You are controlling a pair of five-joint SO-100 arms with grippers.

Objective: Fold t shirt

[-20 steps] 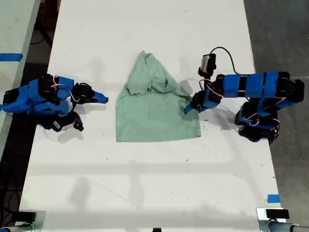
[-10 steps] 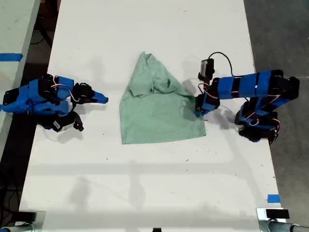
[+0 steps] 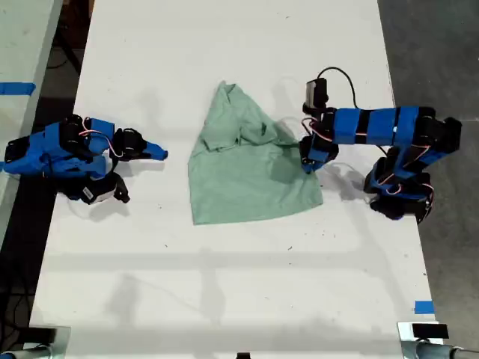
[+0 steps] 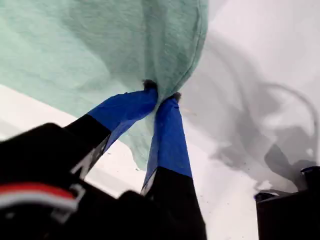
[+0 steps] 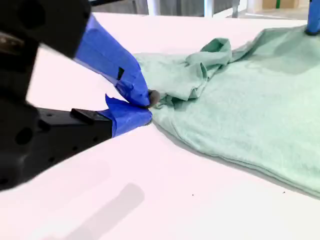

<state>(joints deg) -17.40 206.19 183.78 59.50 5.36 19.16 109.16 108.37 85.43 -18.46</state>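
The pale mint-green t shirt (image 3: 247, 176) lies partly folded mid-table, its pointed end toward the exterior view's top and its straight hem toward the bottom. My first gripper (image 3: 307, 161) is at the shirt's edge on the exterior view's right. The first wrist view shows this gripper (image 4: 161, 95) shut on a pinch of the t shirt (image 4: 75, 45), which hangs lifted over its fingers. My second gripper (image 3: 159, 155) is held above the table at the exterior view's left, a gap away from the cloth. The second wrist view shows that gripper (image 5: 147, 107) shut on nothing, with the t shirt (image 5: 250, 110) ahead of it.
The white table (image 3: 224, 45) is a long strip with dark floor along both sides in the exterior view. A blue tape mark (image 3: 423, 307) sits near its lower right corner there. A black cable (image 3: 340, 78) loops above the first arm.
My first gripper has moved toward the exterior view's right and top with the shirt's edge, dragging and skewing the whole shirt that way. The second arm has not moved.
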